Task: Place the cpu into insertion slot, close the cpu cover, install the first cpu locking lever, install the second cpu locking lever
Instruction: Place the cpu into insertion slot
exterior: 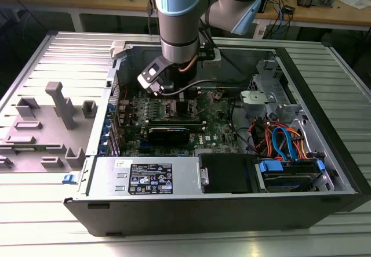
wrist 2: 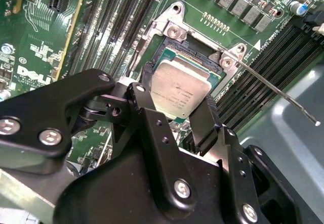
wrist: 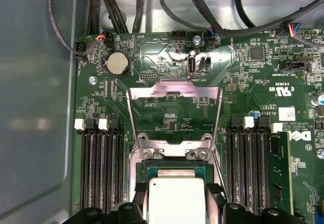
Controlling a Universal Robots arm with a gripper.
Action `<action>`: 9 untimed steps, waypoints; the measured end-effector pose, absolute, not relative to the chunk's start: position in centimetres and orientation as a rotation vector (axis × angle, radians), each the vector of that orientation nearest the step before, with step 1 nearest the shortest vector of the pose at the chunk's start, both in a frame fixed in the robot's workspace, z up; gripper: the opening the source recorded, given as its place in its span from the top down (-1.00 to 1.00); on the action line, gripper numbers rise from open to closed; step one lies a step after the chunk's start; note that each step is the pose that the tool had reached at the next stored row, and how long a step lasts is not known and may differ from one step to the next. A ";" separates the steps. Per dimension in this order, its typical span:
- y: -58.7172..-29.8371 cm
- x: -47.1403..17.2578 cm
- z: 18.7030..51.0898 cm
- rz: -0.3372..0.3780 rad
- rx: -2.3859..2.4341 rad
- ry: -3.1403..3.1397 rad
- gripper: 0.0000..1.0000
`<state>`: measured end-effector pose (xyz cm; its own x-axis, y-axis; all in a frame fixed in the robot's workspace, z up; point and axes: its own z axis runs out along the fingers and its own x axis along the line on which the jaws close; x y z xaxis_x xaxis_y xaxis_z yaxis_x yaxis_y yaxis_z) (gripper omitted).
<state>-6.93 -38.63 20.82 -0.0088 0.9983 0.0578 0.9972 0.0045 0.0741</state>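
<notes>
- The fingers (wrist 2: pixel 203 123) are closed on opposite edges of the cpu (wrist 2: pixel 181 88), gripping it right at the insertion slot (wrist 2: pixel 192 49).
- In both wrist views the cpu sits within the slot's outline. I cannot tell whether it is fully seated or held just above the contacts.
- I judge the first step under way and not finished, since the gripper (wrist 2: pixel 177 95) has not let go of the chip.
- The cpu cover (wrist: pixel 174 87) stands flipped open, hinged back away from the slot, so closing it is left to do.
- One locking lever (wrist 2: pixel 276 95) juts out free past the slot's corner, unlatched. Both lever steps are left to do.
- The second wrist view shows the grip itself, the lever and the slot's dark rim around the chip.
- The first wrist view shows the open cover frame against the motherboard (wrist: pixel 253 82), with RAM slots (wrist: pixel 101 168) on either side.
- The exterior view shows the arm (exterior: pixel 182 19) reaching down into the open computer case (exterior: pixel 232 210) on the counter (exterior: pixel 35 222).
</notes>
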 end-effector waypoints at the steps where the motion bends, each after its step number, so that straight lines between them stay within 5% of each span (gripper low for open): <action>1: -38.6 -6.9 20.7 0.147 2.204 2.219 -0.08; 9: -38.5 -6.9 20.3 0.147 2.229 2.192 -0.08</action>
